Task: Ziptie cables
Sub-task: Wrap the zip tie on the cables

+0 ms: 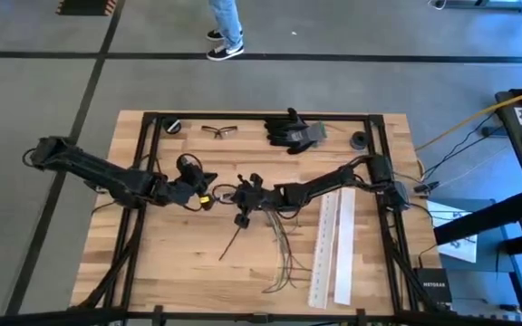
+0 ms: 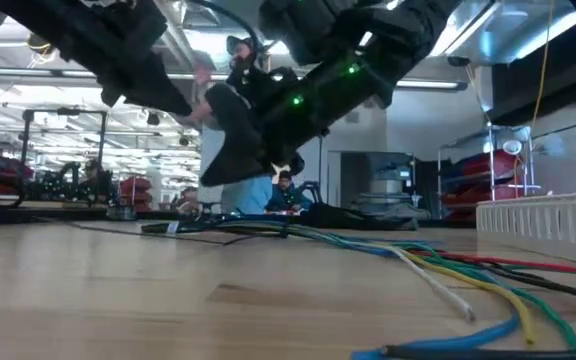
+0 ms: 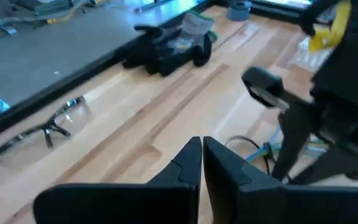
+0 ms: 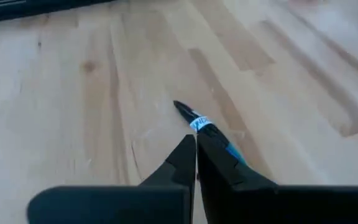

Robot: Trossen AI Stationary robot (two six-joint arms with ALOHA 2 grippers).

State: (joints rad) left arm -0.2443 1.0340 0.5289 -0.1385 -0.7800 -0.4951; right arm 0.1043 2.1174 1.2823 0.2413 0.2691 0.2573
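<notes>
Two tools meet near the middle of your table (image 1: 152, 244), the left tool (image 1: 205, 197) and right tool (image 1: 243, 201) close together above the wood. Your right tool is closed above one end of the cables (image 1: 284, 244); the right wrist view shows a dark tip with a pale band poking out past the closed fingers (image 4: 185, 163). Your left tool's fingers (image 3: 188, 163) are pressed together, and whether they pinch anything you cannot tell. Your right tool looks meant to gather the wires at one end, with the left tool close by to help bind them. From that end the cables fan toward the near edge, their long axis running roughly far to near, loose ends splayed beside two white strips (image 1: 332, 249). Glasses (image 1: 219, 130) and gloves (image 1: 293, 131) lie along the far edge.
</notes>
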